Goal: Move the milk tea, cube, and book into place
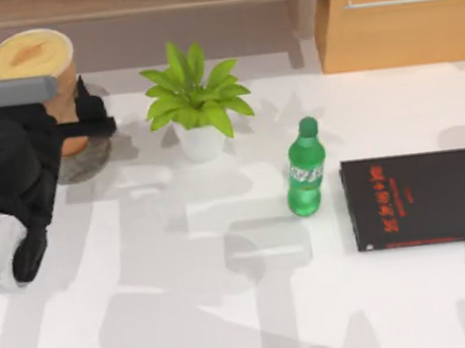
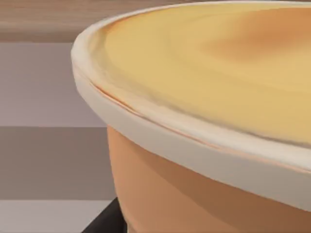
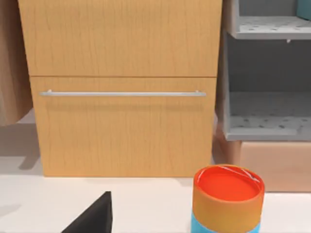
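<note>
A: Status, milk tea (image 1: 31, 58)?

B: Far-left corner of the desk (image 1: 230, 307), over a grey round coaster (image 1: 90, 160). Left claw (image 1: 77, 124) is at the cup's side; black fingers reach across its lower body. I judge it closed on the cup, though the contact itself is hidden by the arm. The left wrist view has the cream rim and orange wall very close.

A: Seated on the coaster?

B: Cannot tell; the arm covers the base.

A: Right arm?

B: Its wrist camera faces a wooden drawer cabinet (image 3: 121, 87), a grey shelf unit (image 3: 267, 77) and an orange-topped can (image 3: 227, 196). Claw state: cannot tell.

A: Other items?

B: Potted plant (image 1: 194, 103), green bottle (image 1: 304, 169) and thin black book (image 1: 422, 197) stand on the desk, only the book a target.

A: Progress?

B: Early, by my judgement: milk tea step in hand, cube and black book yet to be handled.
</note>
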